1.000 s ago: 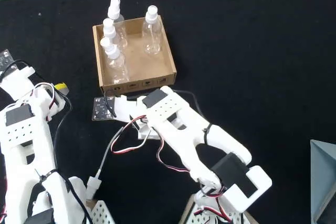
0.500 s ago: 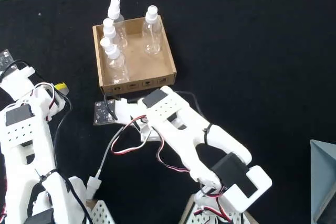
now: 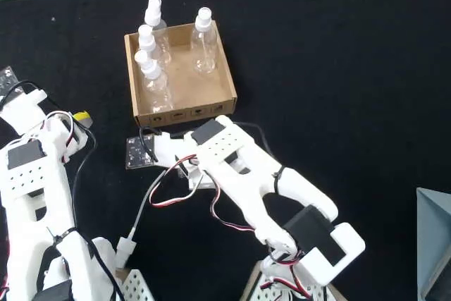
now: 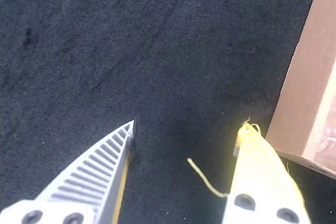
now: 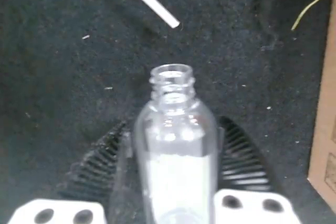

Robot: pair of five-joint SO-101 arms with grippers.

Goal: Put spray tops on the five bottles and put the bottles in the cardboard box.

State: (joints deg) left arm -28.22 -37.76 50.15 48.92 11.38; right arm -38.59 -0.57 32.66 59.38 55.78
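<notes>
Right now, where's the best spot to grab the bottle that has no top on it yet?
Grip the bottle by its wide round body, one finger on each side, coming from the bottom end. The body is smooth and even there, and that hold leaves the open threaded neck clear. The right tool holds it just this way.

We find the box (image 3: 187, 112) free at its near right corner; bottles (image 3: 156, 86) block its left edge and far right corner.
</notes>
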